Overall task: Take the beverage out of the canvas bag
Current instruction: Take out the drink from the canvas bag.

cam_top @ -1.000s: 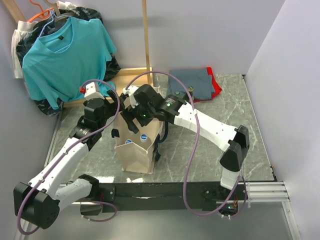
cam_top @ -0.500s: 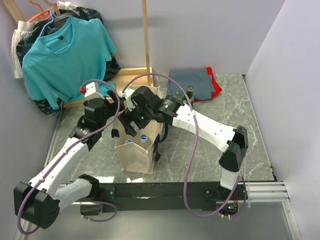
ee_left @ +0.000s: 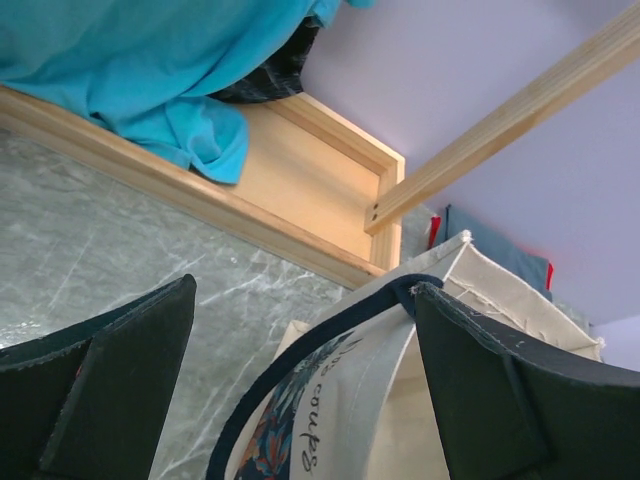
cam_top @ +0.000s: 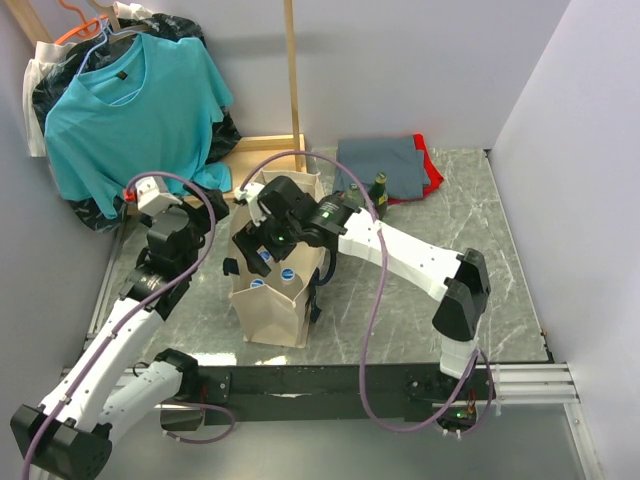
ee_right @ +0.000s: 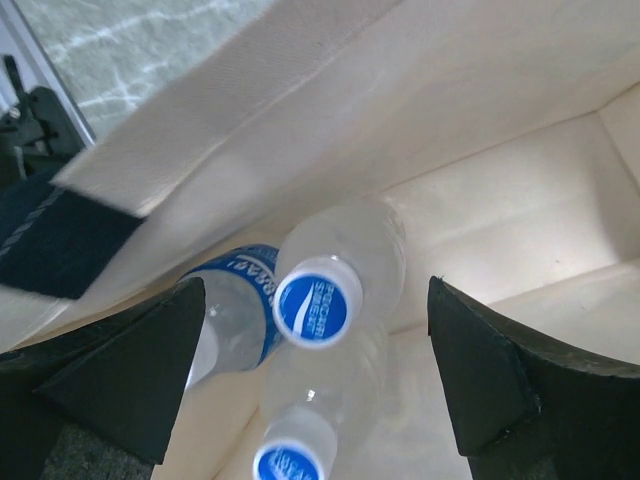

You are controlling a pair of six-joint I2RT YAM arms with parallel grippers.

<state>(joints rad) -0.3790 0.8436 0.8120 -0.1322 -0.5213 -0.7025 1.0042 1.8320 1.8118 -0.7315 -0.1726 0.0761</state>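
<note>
Standing upright on the grey marbled desk [cam_top: 420, 300], the canvas bag [cam_top: 272, 318] holds the beverage [ee_right: 317, 308] inside: a clear bottle with a blue cap pointing up. The right fingers [ee_right: 485, 380] are spread wide and released, reaching into the bag's open mouth. The bottle sits between them and beyond their tips, untouched. A second cap [ee_right: 290, 465] shows lower down, and a blue-labelled bottle [ee_right: 235, 305] lies toward one finger. The left fingers [ee_left: 110, 390] are also parted and grasp nothing. They hover by the bag's left rim, with its black strap handle [ee_left: 330, 322] curving between them. A teal shirt [cam_top: 130, 100] hangs behind.
</note>
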